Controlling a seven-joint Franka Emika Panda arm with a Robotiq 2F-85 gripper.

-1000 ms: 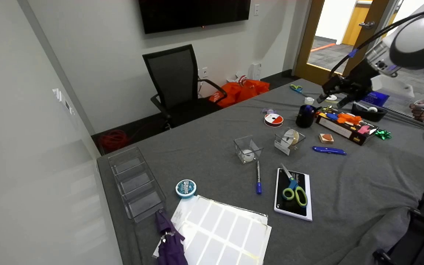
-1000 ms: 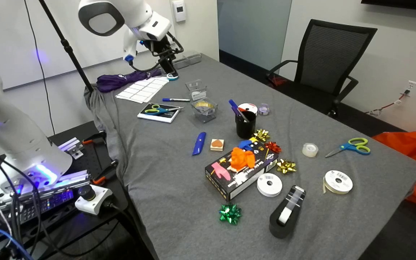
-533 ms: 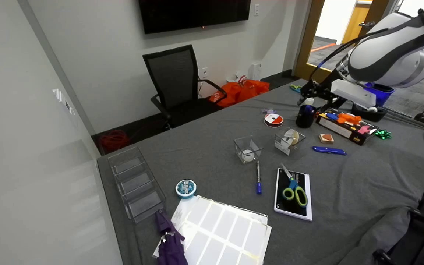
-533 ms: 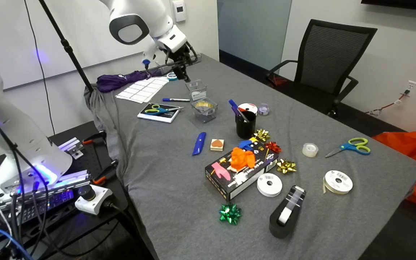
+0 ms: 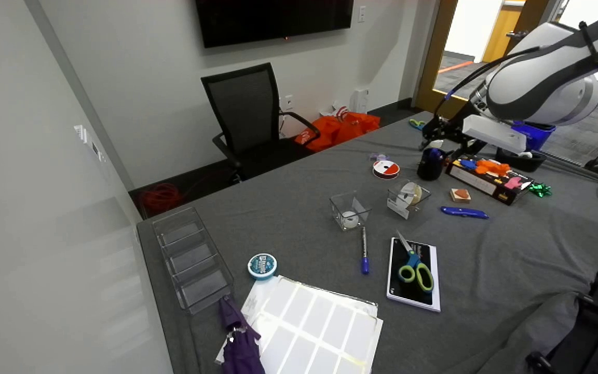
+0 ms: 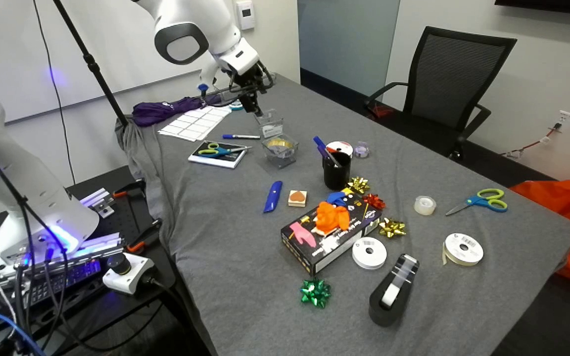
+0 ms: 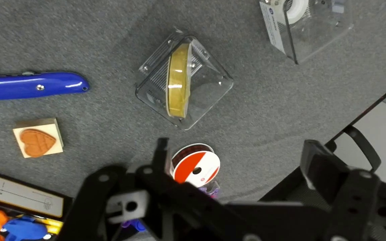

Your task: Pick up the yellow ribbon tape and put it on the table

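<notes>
The yellow ribbon tape (image 7: 179, 80) is a yellow roll on its edge inside a clear open box (image 7: 209, 97). It also shows in both exterior views (image 5: 409, 194) (image 6: 279, 144). The box stands on the dark grey table (image 7: 106, 47), which also fills both exterior views (image 5: 288, 223) (image 6: 245, 296). My gripper (image 7: 237, 143) is open and empty above the table, with its fingers wide apart. In the wrist view the roll lies ahead of the fingertips, nearer the left finger. In both exterior views the gripper (image 5: 438, 149) (image 6: 257, 111) is raised and not touching the box.
A red-and-white ribbon disc (image 7: 198, 169) lies past the left finger. Another clear box (image 5: 350, 213) stands near the ribbon's box. A black pen cup (image 6: 337, 173), blue knife (image 7: 32, 86), heart stamp (image 7: 38, 139), glove box (image 6: 329, 232) and scissors on a notebook (image 5: 413, 270) lie around.
My gripper has moved left in one exterior view and right and slightly down in another, coming nearer the clear boxes. It stays open. The objects on the table have not moved.
</notes>
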